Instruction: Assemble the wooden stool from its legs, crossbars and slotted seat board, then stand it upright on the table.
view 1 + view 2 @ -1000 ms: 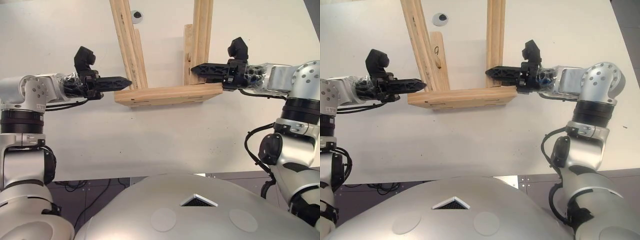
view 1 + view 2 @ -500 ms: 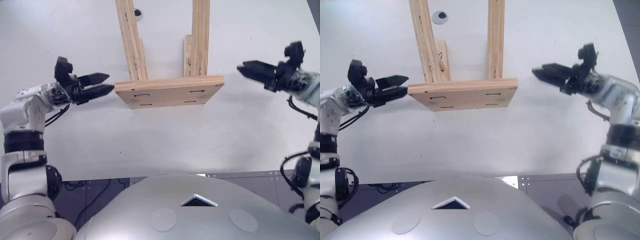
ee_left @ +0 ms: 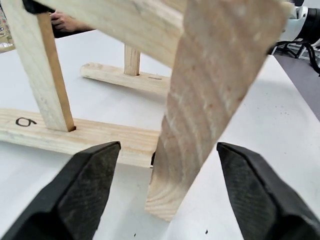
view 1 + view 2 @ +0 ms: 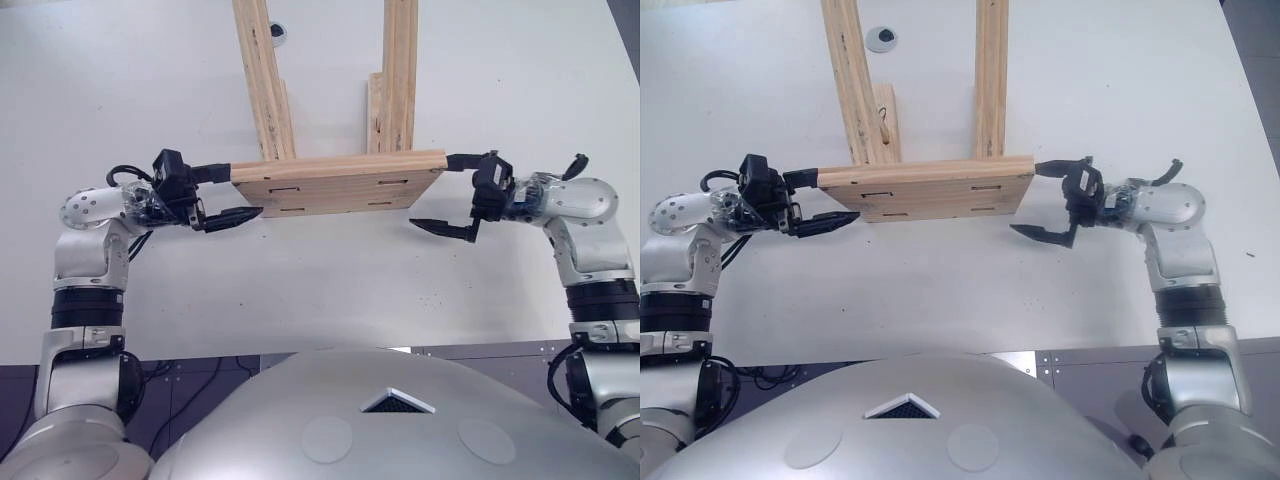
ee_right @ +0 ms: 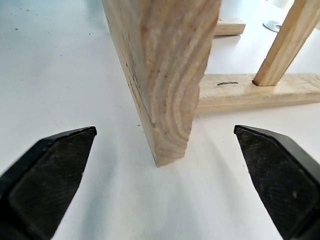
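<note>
The wooden stool lies on its side on the white table (image 4: 320, 290). Its slotted seat board (image 4: 340, 182) stands on edge, and two long legs (image 4: 260, 80) (image 4: 400, 70) run away from me with short crossbars (image 4: 375, 110) between them. My left gripper (image 4: 245, 190) is open, with one finger above and one below the board's left end (image 3: 210, 100). My right gripper (image 4: 432, 190) is open in the same way around the board's right end (image 5: 170, 75). No finger touches the wood in either wrist view.
A small round grey disc (image 4: 880, 37) lies on the table beyond the stool, next to the left leg. The table's front edge (image 4: 200, 352) runs close below both arms. Bare table lies in front of the seat board and out to both sides.
Both arms swung outward away from the stool half a second ago. They have since come back in, jaws wide, to straddle the two ends of the seat board. The stool now lies straighter.
</note>
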Available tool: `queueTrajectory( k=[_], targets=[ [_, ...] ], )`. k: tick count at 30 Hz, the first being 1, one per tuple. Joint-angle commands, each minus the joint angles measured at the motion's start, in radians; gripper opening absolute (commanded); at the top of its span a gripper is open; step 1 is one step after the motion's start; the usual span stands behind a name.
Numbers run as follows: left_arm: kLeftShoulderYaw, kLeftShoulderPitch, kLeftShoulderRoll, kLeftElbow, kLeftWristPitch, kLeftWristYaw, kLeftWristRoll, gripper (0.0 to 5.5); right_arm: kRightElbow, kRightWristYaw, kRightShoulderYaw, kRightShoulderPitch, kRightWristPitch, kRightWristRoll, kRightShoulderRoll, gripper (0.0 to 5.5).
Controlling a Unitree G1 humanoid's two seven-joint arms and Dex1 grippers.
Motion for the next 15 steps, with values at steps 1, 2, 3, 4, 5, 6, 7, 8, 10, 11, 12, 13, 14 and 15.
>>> queueTrajectory(
  k=[1,2,3,4,5,6,7,8,10,11,12,13,14,15],
  targets=[
    [-0.011,-0.037,0.011,0.010,0.013,-0.042,-0.007,2.81,0.013,-0.001,0.006,-0.046,0.047,0.034,0.032,4.23],
    [-0.010,-0.047,0.012,0.018,0.016,-0.047,-0.006,2.65,0.013,0.001,0.006,-0.050,0.062,0.043,0.034,4.06],
    [-0.010,-0.053,0.014,0.022,0.019,-0.052,-0.005,2.46,0.009,0.002,0.005,-0.053,0.079,0.052,0.034,3.83],
    [-0.012,-0.059,0.016,0.027,0.019,-0.059,0.000,2.28,0.008,0.005,0.007,-0.056,0.094,0.060,0.032,3.63],
    [-0.013,-0.063,0.017,0.030,0.019,-0.064,0.003,2.15,0.006,0.008,0.010,-0.058,0.106,0.064,0.030,3.47],
    [-0.014,-0.066,0.018,0.031,0.023,-0.067,0.004,2.03,0.003,0.012,0.012,-0.060,0.121,0.070,0.028,3.33],
    [-0.014,-0.069,0.018,0.028,0.030,-0.068,0.003,1.80,-0.002,0.015,0.014,-0.062,0.140,0.077,0.027,3.09],
    [-0.013,-0.072,0.017,0.025,0.035,-0.069,0.002,1.73,-0.007,0.018,0.016,-0.065,0.156,0.082,0.026,2.99],
    [-0.020,-0.075,0.017,0.021,0.042,-0.081,0.002,1.59,-0.022,0.028,0.018,-0.067,0.194,0.103,0.023,2.67],
    [-0.027,-0.072,0.023,0.011,0.064,-0.092,-0.004,1.53,-0.033,0.028,0.011,-0.068,0.228,0.124,0.024,2.41],
    [-0.031,-0.067,0.032,-0.013,0.115,-0.104,-0.027,1.53,-0.051,0.027,0.000,-0.069,0.279,0.153,0.024,2.24],
    [-0.025,-0.069,0.050,-0.065,0.245,-0.100,-0.092,1.53,-0.085,0.006,-0.033,-0.083,0.407,0.231,0.027,2.04],
    [-0.003,-0.093,0.091,-0.136,0.473,-0.092,-0.231,1.53,-0.102,-0.079,-0.113,-0.154,0.679,0.387,0.032,1.93],
    [0.029,-0.131,0.126,-0.186,0.691,-0.071,-0.376,1.53,-0.088,-0.170,-0.207,-0.247,0.929,0.536,0.043,1.91]
  ],
)
